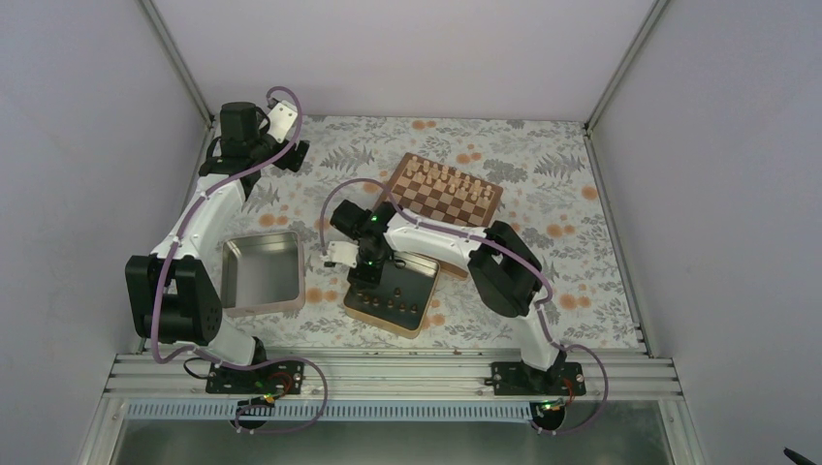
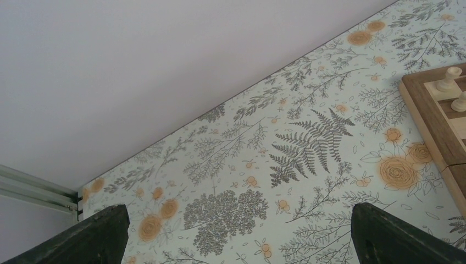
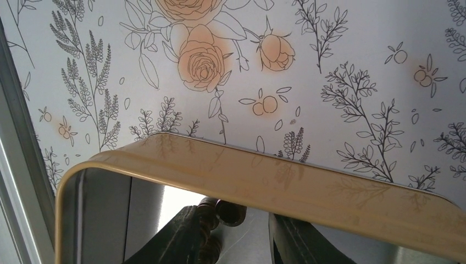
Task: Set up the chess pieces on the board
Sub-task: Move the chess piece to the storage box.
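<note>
Floral cloth [image 1: 582, 194] lies under everything; the board [image 1: 448, 197] sits far-centre, and the dark pieces [image 1: 390, 305] wait in the near tin [image 3: 264, 181]. Your right gripper [image 3: 233, 223] is down inside it, with one piece [image 3: 211, 217] against a finger — whether it is gripped, I cannot tell. Centre the piece between the jaws, close firmly, then lift straight clear of the rim. Your left gripper [image 2: 236, 236] hangs wide open and empty — leave it aside.

Overhead, left-wrist views both on board [image 1: 456, 203]
</note>
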You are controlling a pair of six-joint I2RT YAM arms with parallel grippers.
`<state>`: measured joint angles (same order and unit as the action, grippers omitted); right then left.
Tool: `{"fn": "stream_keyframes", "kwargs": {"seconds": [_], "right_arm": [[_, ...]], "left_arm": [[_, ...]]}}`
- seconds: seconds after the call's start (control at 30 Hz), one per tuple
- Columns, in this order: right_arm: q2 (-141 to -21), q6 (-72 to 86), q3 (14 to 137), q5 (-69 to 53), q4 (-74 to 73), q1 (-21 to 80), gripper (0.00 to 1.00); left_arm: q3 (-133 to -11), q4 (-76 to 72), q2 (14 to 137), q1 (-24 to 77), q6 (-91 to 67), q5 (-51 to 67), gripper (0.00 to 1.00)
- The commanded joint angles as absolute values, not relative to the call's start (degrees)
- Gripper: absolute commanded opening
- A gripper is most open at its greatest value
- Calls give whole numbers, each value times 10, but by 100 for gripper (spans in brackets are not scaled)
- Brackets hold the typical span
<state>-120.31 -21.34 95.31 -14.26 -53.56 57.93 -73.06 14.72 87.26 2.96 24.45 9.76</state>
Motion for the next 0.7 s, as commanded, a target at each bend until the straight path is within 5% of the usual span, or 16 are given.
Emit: {"fn": "stream_keyframes", "kwargs": {"seconds": [0.0,0.37,0.67], "right_arm": [[-1210,-207,942,-136,-519,586,34],[-1213,-206,922,-123,-503,587,34],[-1214,-208,919,-121,-498,588,24]], "left_arm": [[-732,141,861,28,242,112,100],[-734,143,864,28,240,118,100],[-734,144,864,28,240,118,100]]}}
